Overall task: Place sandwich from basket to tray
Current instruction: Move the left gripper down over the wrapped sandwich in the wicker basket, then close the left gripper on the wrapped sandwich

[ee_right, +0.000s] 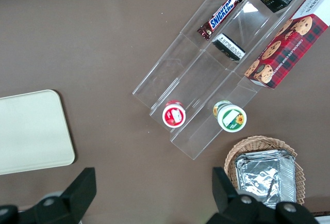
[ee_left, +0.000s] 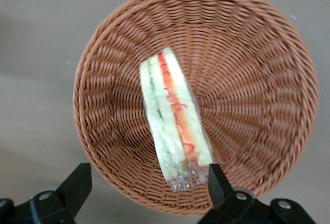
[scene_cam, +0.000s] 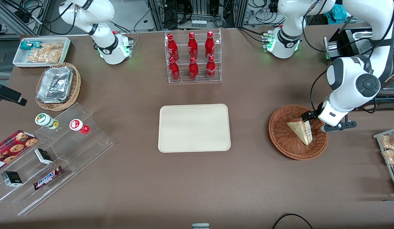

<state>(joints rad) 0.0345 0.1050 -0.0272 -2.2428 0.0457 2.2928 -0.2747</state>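
Front view: brown worktop [scene_cam: 197,178] carrying everything. Tray [scene_cam: 194,128] flat at the middle of the worktop, nothing on it. Basket [scene_cam: 281,136] toward the working arm's end, well apart from the tray. Sandwich [scene_cam: 300,130] lying in the basket, filling edge turned toward the arm. Gripper [scene_cam: 306,117] poised over the basket rim farthest from the front camera, well above the sandwich's end; from here, cannot tell how wide the fingers stand. Bottle rack [scene_cam: 193,56] with six red bottles farther from the camera than the tray. Toward the parked arm's end: tan basket [scene_cam: 74,90] holding foil trays, white bin [scene_cam: 17,55] of snacks near that corner, clear stepped shelf [scene_cam: 85,140] with two small jars, a candy bar [scene_cam: 48,177] and small boxes, plus a cookie box [scene_cam: 12,149] at the edge.

Left wrist view: gripper [ee_left: 147,188] released, fingers [ee_left: 76,185] spread wide, one outside the basket [ee_left: 247,79] rim, the other over its wall. Sandwich [ee_left: 172,118] on edge in the basket bowl, wrapped, green and red filling facing up, its wrapped end between the fingers but untouched.

Right wrist view: corner of the tray [ee_right: 31,131], the clear shelf [ee_right: 206,79] with jars and candy bar [ee_right: 220,14], the cookie box [ee_right: 289,38], the foil trays in the tan basket [ee_right: 258,144].
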